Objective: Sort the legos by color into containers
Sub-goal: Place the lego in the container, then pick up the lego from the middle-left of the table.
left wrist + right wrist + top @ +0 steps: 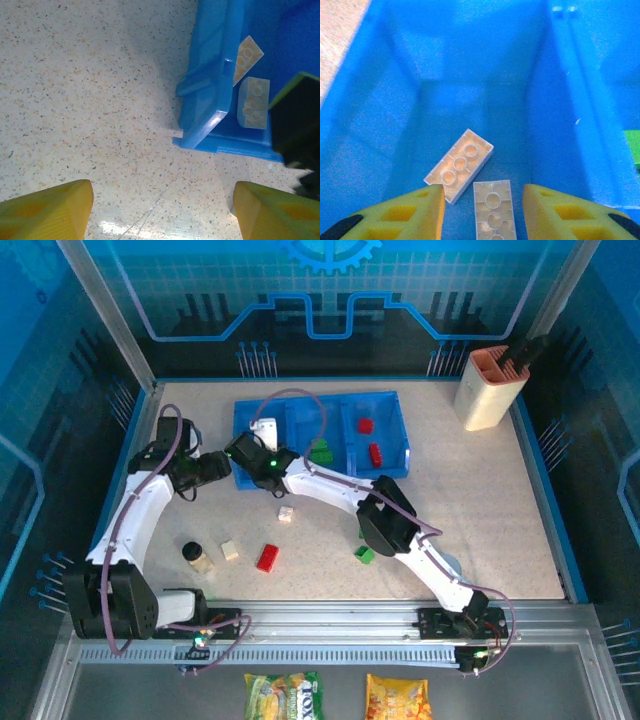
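Two cream legos [460, 164], left compartment [435, 107] (two red legos [375, 453], right).

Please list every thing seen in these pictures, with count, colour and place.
Tray: one, blue, three compartments, far centre.
Cream bricks: four; two in left compartment, two loose on table.
Green bricks: three; two in middle compartment, one on table.
Red bricks: three; two in right compartment, one on table.
Bottle: one, black cap, near left.
Holder: one, beige, far right.
Snack packets: two, below table edge.
Left arm: jaws open, beside tray.
Right arm: jaws open over left compartment.
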Action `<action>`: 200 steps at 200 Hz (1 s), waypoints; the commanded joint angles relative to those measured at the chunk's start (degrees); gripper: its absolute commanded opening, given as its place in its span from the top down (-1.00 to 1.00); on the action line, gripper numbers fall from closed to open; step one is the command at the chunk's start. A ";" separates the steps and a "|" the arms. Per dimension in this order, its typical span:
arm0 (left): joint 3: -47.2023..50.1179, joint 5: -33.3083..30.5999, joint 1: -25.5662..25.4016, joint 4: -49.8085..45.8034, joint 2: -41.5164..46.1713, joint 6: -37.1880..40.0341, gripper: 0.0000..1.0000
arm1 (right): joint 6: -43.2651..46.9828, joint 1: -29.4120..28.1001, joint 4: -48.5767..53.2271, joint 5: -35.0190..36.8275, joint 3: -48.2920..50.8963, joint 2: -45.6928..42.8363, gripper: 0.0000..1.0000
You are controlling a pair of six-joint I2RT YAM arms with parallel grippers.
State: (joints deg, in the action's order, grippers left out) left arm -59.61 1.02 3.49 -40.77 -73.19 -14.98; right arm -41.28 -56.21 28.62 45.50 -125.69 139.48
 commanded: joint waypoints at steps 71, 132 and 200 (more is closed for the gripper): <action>-1.63 2.99 -1.72 -3.26 -3.01 -1.02 -0.42 | 5.27 0.55 2.53 -12.64 14.79 -19.06 0.09; -2.49 1.87 -10.33 -8.27 -3.79 -4.11 -0.40 | 5.69 3.99 4.25 -22.97 30.03 -31.28 0.10; 1.67 -1.22 -23.93 -12.06 -2.23 -11.67 -0.40 | 4.57 9.76 2.39 -28.16 45.15 -41.83 0.11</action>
State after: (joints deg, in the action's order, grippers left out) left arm -60.29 1.32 -16.86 -49.30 -76.53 -22.24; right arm -35.97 -48.53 31.44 20.14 -84.31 101.30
